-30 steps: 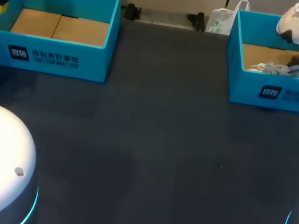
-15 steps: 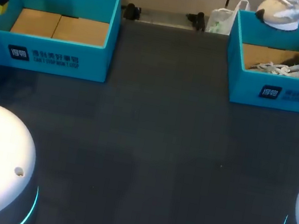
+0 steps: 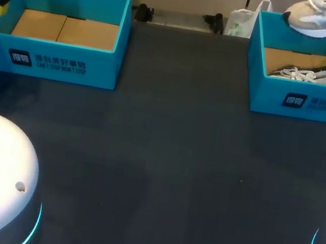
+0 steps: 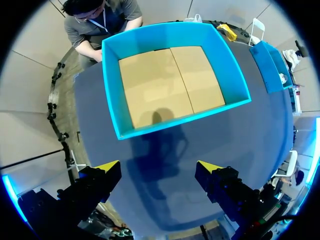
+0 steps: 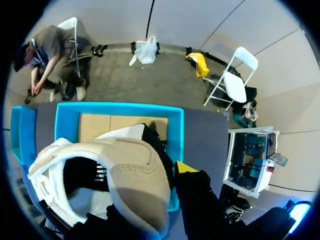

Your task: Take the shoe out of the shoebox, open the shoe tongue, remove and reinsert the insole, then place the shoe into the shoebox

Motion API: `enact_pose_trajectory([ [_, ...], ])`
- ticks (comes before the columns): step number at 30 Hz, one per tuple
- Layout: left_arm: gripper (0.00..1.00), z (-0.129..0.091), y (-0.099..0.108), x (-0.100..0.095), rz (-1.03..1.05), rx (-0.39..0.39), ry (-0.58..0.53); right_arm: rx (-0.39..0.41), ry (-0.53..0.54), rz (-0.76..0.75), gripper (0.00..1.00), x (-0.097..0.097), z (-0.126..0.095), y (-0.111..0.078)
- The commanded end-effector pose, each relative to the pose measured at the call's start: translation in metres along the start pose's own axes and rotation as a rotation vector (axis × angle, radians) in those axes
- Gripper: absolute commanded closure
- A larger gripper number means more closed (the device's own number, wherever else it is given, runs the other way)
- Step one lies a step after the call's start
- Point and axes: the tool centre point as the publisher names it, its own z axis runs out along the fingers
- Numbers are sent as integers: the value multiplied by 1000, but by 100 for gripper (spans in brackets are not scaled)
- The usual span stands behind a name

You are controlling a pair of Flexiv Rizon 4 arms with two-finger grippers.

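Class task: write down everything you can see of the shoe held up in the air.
The shoe is a trainer with a beige, suede-looking upper, white trim and a thick white sole. It hangs roughly level above the back wall of the right box, touching neither box nor table. The right wrist view looks into its dark opening. The right gripper holds it at the collar, one yellow tip showing outside.

Seemingly illegible print (image 3: 47, 62): left shoebox (image 3: 107, 65), right shoebox (image 3: 265, 97)
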Motion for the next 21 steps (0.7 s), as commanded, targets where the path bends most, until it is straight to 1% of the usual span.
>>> enact_pose_trajectory([
  [1, 0, 0, 1, 0, 0, 0, -1, -6, -4, 2, 100, 1, -2, -3],
  [8, 0, 0, 1, 0, 0, 0, -1, -6, -4, 2, 100, 1, -2, -3],
  [11, 0, 0, 1, 0, 0, 0, -1, -4, 14, 9, 100, 4, 8, -7],
  [12, 0, 0, 1, 0, 0, 0, -1, -15, 16, 23, 100, 4, 12, -8],
  [16, 0, 0, 1, 0, 0, 0, -1, -26, 21, 35, 100, 6, 21, -11],
  [21, 0, 0, 1, 0, 0, 0, -1, -15, 44, 48, 100, 13, 34, -13],
])
